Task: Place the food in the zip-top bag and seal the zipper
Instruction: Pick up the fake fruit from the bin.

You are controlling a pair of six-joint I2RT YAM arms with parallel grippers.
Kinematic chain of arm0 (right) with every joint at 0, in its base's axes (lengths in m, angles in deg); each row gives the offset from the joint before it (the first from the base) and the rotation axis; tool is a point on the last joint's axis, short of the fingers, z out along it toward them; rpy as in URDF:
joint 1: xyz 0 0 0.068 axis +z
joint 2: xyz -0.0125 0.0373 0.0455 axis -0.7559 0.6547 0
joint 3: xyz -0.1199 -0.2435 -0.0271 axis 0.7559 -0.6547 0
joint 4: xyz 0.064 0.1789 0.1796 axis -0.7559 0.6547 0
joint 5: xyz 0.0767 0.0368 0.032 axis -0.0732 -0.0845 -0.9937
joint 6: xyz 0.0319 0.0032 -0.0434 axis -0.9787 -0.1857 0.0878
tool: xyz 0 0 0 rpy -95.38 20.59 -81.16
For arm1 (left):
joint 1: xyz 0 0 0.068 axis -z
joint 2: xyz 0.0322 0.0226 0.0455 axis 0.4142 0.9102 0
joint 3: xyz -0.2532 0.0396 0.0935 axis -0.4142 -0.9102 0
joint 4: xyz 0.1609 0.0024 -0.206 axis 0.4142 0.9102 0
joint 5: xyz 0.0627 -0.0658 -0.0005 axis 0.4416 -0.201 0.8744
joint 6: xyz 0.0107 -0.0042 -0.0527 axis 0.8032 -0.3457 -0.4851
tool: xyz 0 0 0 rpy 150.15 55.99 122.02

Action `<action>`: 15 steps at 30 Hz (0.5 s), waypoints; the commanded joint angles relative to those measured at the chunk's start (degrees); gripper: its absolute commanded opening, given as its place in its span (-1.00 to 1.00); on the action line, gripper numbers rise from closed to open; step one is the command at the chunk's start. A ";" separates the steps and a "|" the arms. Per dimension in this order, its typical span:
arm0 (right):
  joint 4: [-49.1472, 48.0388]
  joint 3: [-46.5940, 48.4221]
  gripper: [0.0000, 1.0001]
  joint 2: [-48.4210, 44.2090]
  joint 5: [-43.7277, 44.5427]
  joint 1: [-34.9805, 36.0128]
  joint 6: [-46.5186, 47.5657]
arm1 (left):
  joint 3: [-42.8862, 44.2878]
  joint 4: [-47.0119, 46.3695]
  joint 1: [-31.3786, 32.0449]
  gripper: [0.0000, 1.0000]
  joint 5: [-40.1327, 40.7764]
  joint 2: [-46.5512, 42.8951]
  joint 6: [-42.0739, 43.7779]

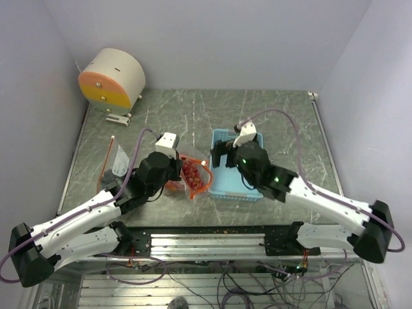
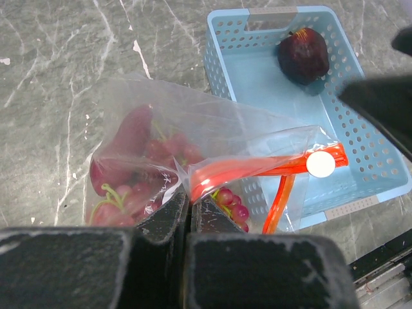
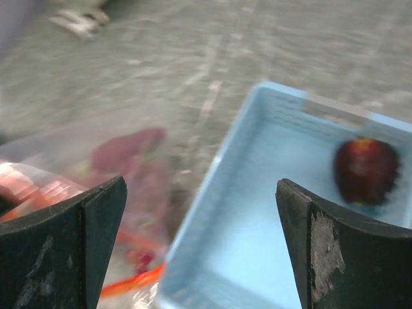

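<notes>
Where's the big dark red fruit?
In the left wrist view, the fruit lies in the blue tray, at its far end, right of the zip-top bag.

The grey-green marbled table (image 1: 283, 122) carries a light blue tray (image 1: 221, 132) near its middle — the zip-top bag (image 1: 193, 175) just left of it — and a cream-and-orange drum (image 1: 112, 78) at the far left corner.

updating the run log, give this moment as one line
left gripper shut on zip-top bag | right gripper open above blue tray | one red fruit in tray | zipper unsealed
</notes>
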 commanded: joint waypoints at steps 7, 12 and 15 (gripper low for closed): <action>14.97 10.50 1.00 24.15 11.22 -17.96 -5.09 | -0.28 -0.80 -0.24 -0.86 -0.01 -3.51 0.89; 15.13 13.67 1.00 32.92 15.06 -18.65 -3.16 | -1.38 0.23 -0.23 -0.86 1.02 -5.84 1.05; 13.63 14.22 1.00 37.63 15.61 -19.04 -2.59 | -1.88 -0.06 -0.31 -0.86 0.91 -6.23 1.15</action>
